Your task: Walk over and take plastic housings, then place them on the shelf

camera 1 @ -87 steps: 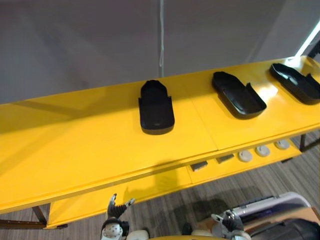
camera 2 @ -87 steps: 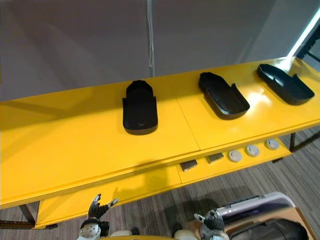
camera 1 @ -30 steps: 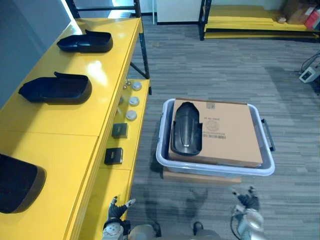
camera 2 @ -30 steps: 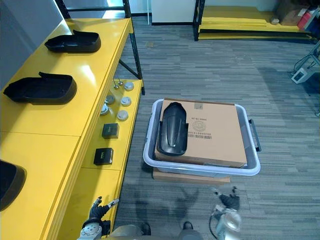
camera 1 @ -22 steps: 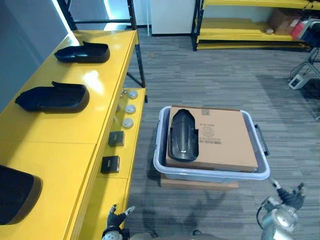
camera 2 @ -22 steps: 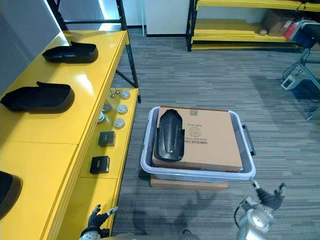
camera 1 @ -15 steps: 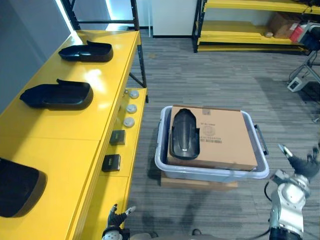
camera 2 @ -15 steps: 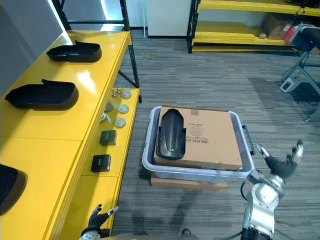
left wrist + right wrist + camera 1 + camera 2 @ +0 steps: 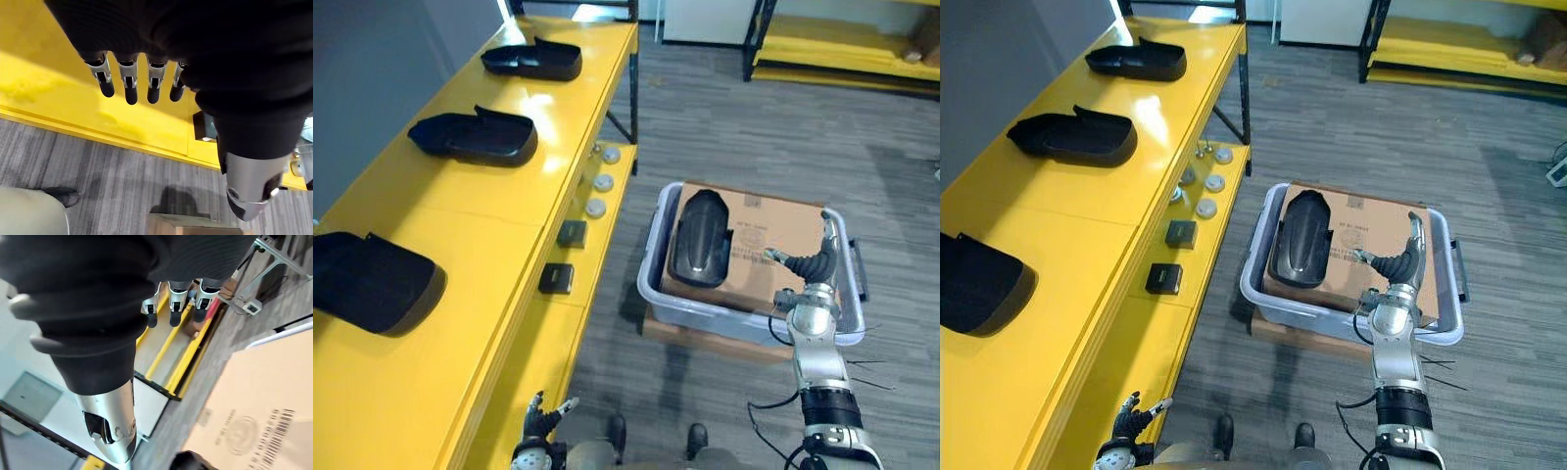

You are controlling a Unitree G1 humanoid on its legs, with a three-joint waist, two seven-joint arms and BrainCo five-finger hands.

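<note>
A black plastic housing lies on a cardboard box inside a grey tote on the floor. My right hand hovers open over the right part of the box, a short way right of the housing and apart from it; its fingers are straight. Three more black housings rest on the yellow shelf top at the left. My left hand hangs low and open beside the shelf's lower tier, its fingers straight and holding nothing.
The lower yellow tier carries two small black boxes and several white discs. Grey carpet lies between the shelf and the tote. Another yellow rack stands at the far back right.
The camera has swung, shifting the whole scene. My right arm has risen from beside the tote's right end to over the cardboard box. The left hand stays low.
</note>
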